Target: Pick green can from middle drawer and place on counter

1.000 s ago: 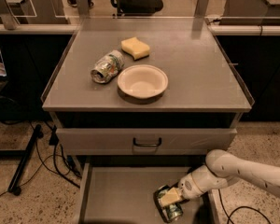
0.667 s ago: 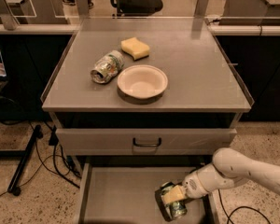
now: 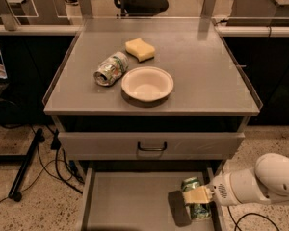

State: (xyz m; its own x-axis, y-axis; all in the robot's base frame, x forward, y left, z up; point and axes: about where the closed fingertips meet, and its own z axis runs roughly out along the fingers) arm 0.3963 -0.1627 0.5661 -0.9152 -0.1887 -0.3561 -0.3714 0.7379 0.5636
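The gripper [image 3: 189, 203] has its jaws closed on the green can [image 3: 200, 211], and we judge the can already lifted: it hangs above the open drawer [image 3: 130, 201], below the front right corner of the counter [image 3: 207, 66]. Placing on the counter remains. We count one green can; on the counter, one paler can [image 3: 111, 69], one bowl [image 3: 147, 83], one sponge [image 3: 139, 49].
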